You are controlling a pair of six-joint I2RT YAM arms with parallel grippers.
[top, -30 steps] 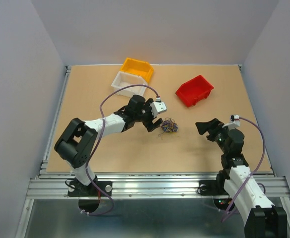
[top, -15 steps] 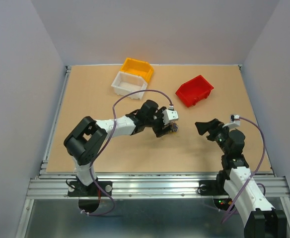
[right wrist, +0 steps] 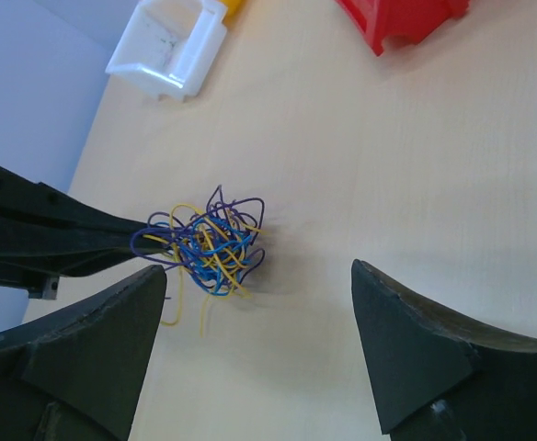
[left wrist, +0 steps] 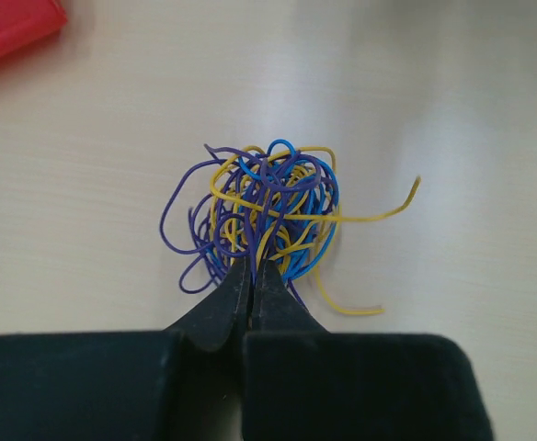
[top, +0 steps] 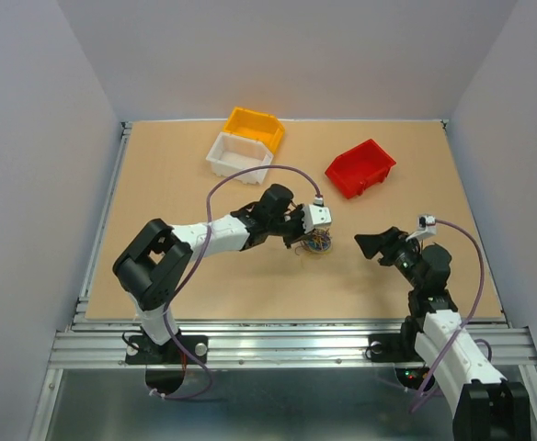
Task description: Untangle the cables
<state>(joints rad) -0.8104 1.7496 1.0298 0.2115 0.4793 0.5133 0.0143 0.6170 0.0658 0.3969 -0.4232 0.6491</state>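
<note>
The right tool (top: 371,244) is spread wide and holds nothing. It points at the cables (left wrist: 268,207), a small ball of purple, yellow and blue wires in the middle of the desk (top: 177,184). The left tool (left wrist: 250,274) is pressed together, pinching wires at the ball's edge. Farther back sit a red box (top: 360,168), a white box (top: 239,156) and an orange box (top: 255,124).
</note>
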